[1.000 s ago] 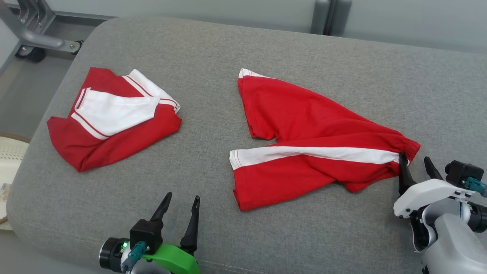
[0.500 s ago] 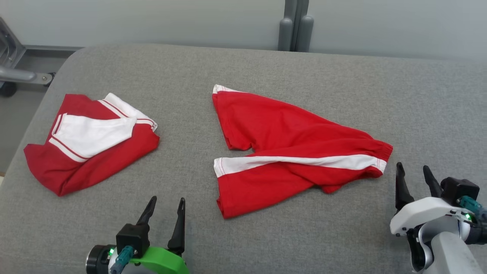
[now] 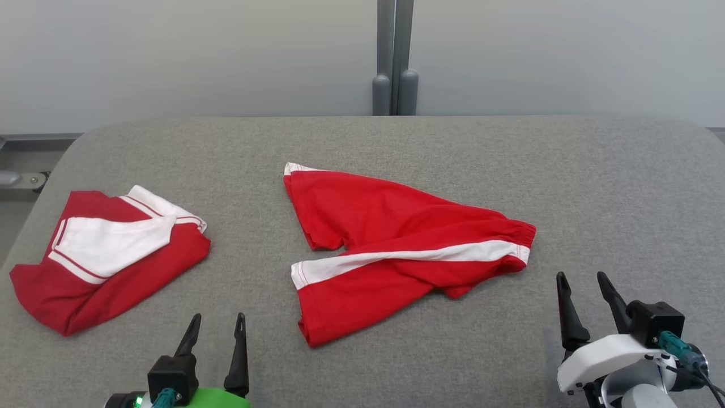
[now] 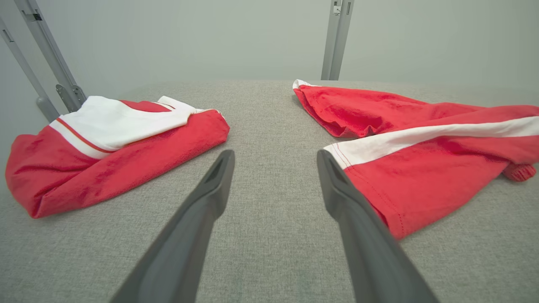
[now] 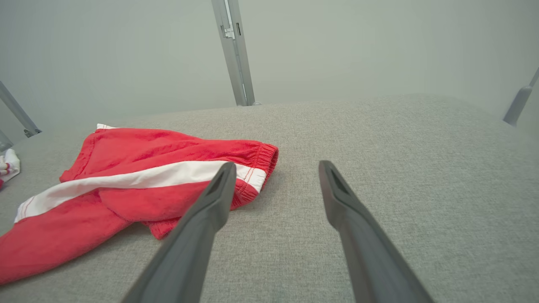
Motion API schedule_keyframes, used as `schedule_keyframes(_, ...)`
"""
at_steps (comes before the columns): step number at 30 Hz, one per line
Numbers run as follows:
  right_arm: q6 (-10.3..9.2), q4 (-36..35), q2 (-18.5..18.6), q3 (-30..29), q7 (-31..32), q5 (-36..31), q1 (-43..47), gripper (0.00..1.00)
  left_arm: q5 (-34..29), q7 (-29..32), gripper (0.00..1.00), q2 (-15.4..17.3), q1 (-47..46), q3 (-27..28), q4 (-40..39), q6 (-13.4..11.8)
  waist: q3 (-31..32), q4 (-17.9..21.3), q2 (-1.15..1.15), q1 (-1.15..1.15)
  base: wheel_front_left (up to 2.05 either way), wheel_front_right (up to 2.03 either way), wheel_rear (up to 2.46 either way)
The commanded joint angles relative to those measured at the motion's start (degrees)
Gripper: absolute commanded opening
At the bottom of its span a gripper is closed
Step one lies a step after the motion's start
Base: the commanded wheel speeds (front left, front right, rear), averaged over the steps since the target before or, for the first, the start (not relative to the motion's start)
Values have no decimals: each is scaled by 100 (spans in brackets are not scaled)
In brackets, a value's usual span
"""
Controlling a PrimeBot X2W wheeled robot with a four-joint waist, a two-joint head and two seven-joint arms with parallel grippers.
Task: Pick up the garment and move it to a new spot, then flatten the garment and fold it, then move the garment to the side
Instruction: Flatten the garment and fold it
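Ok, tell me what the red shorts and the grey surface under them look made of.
Shorts: soft matte knit, probably cotton jersey; it creases limply, and the waistband is gathered. Grey surface: coarse woven upholstery cloth, matte, likely padded; visible weave, rounded edges.

Bare cushion (image 3: 623, 187) btwn folded top (image 3: 107, 266) & shorts (image 3: 396, 238), also right of shorts.

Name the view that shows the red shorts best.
Head view: the red shorts lie whole, both legs and waistband visible. The left wrist view crops the waistband end at its right edge; the right wrist view crops a leg hem.
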State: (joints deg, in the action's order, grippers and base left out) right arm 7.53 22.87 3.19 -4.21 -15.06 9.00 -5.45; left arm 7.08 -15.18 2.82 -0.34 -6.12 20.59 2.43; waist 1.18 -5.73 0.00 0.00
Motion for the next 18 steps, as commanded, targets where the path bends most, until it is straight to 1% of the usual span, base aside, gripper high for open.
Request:
schedule_keyframes(1, -8, -93, -1, 57, -18, -15, 131, 100, -41, 6, 100, 15, 100, 46, -6, -23, 181, 174, 0, 0, 0, 0, 0)
schedule_keyframes(11, -8, -152, -19, 299, -18, 43, 409, 100, -105, 6, 100, 15, 246, 60, 44, 15, 373, 332, 0, 0, 0, 0, 0)
schedule_keyframes(18, -8, -100, -21, 390, -18, 87, 335, 100, -19, 6, 100, 15, 176, -2, 82, 41, 288, 345, 0, 0, 0, 0, 0)
